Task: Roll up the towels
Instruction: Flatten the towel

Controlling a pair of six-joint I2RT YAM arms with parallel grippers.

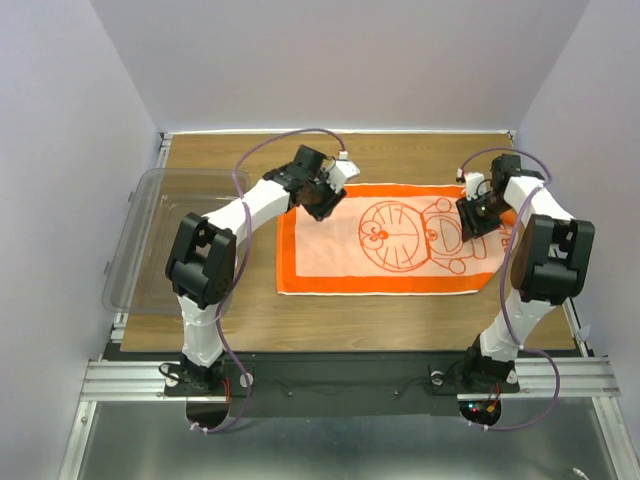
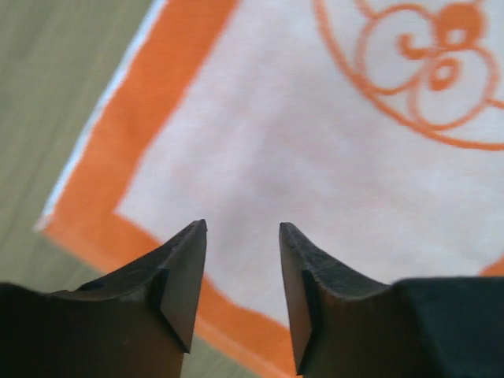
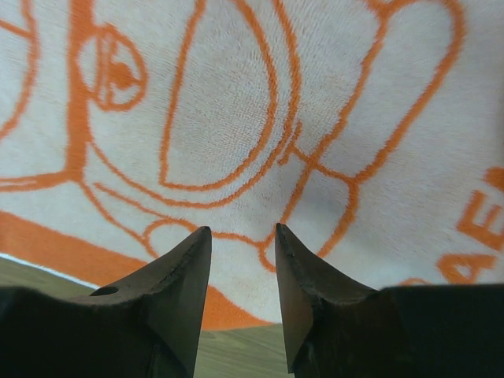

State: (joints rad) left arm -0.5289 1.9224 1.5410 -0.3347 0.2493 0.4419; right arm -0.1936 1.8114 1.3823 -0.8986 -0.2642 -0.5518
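Long orange cloth towel point(image 1: 395, 245), white cat-outline panel, flat on wooden counter point(image 1: 400, 320); long axis left-right, mid-frame. Both spread: left end effector point(image 2: 242, 230), right end effector point(image 3: 242, 230).

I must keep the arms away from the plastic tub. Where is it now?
In the top view, the clear tub sits at the table's left edge, partly hidden by the left arm, apart from the flat orange towel.

The top picture is bright and clear, with soft shadows. Up close my left claw point(image 2: 242, 224) looks dark and fuzzy. The towel point(image 2: 276, 157) is blurry there and sharper by my right claw point(image 3: 242, 227).
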